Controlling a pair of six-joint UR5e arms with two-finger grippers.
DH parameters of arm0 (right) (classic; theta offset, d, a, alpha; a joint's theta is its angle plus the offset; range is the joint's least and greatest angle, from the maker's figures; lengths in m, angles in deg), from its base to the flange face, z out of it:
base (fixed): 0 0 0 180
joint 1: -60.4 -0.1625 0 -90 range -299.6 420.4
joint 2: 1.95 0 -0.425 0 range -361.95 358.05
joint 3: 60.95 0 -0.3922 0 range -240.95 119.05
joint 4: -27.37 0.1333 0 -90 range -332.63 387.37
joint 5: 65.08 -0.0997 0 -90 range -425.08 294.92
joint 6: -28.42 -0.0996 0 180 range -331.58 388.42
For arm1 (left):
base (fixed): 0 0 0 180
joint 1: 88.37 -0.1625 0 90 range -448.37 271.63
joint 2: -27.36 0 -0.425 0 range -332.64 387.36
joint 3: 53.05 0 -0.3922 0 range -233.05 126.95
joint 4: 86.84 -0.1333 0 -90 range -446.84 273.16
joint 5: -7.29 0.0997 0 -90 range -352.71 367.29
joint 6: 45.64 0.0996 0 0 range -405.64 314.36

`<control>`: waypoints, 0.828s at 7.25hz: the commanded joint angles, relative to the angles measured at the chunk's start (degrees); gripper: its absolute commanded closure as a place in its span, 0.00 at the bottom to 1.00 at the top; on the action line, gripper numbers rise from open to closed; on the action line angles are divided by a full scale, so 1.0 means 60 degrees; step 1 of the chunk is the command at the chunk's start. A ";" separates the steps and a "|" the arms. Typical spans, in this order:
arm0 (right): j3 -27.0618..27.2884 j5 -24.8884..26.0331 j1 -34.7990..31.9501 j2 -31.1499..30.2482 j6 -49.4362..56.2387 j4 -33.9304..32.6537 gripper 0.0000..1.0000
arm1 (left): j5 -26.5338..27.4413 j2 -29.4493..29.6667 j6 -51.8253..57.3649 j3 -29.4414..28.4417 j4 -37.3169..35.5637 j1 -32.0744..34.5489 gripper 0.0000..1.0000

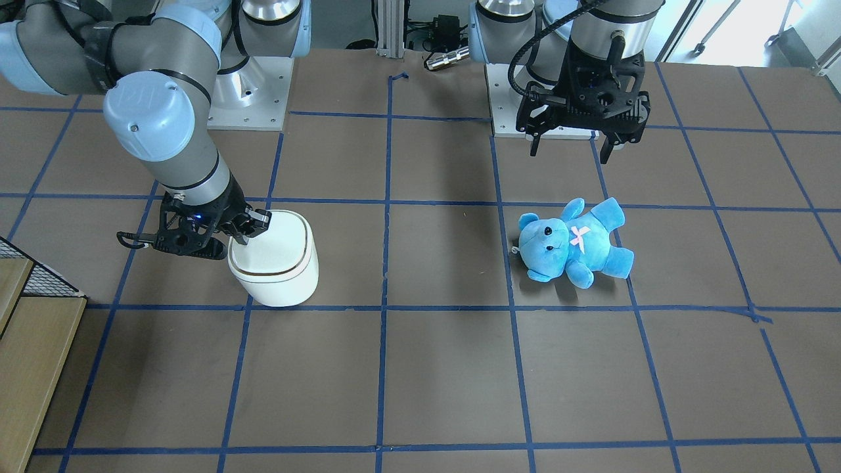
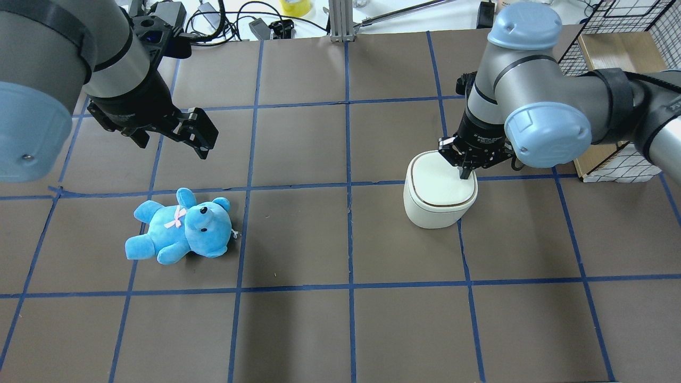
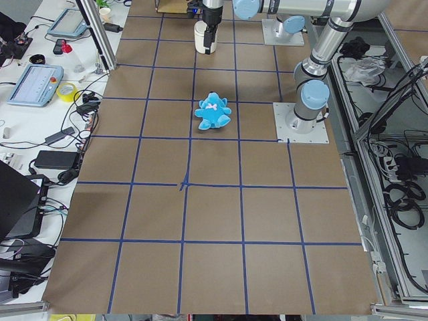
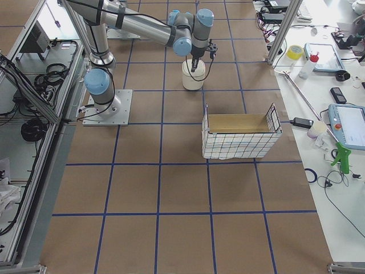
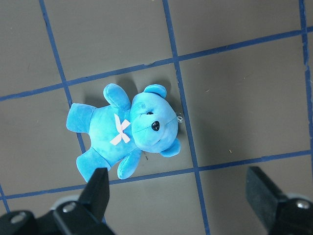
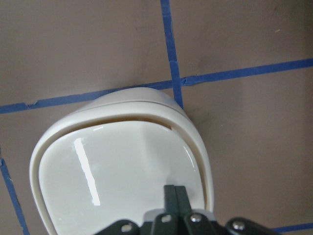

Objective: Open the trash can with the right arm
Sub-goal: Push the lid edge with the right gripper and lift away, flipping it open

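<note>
The white trash can (image 1: 279,263) stands on the brown table, its flat lid down on the can. It also shows in the overhead view (image 2: 436,197) and fills the right wrist view (image 6: 122,161). My right gripper (image 1: 240,238) is shut, fingers pressed together, tips down on the lid near the can's right edge. It grips nothing. My left gripper (image 1: 569,152) is open and empty, held above the table behind a blue teddy bear (image 1: 571,243), which lies in the left wrist view (image 5: 124,132) ahead of the open fingers, to the left.
A wire basket with a cardboard liner (image 4: 239,134) stands beyond the trash can at the table's right end (image 2: 612,53). Blue tape lines grid the table. Cables and tools lie past the far edge.
</note>
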 commanded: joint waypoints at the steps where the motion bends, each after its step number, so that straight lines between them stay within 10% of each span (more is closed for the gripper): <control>1: -0.0798 -0.0024 0.0002 -0.0203 -0.0017 0.0013 0.14 | 0.0000 0.0000 0.0000 0.0000 0.0000 0.0000 0.00; 2: -0.1194 -0.0039 0.0002 -0.0320 -0.0017 0.0158 0.00 | 0.0000 0.0000 0.0000 0.0000 0.0000 0.0000 0.00; 6: -0.1257 0.0005 0.0075 -0.1344 -0.0017 0.1022 0.00 | 0.0000 0.0000 0.0000 0.0000 0.0000 0.0000 0.00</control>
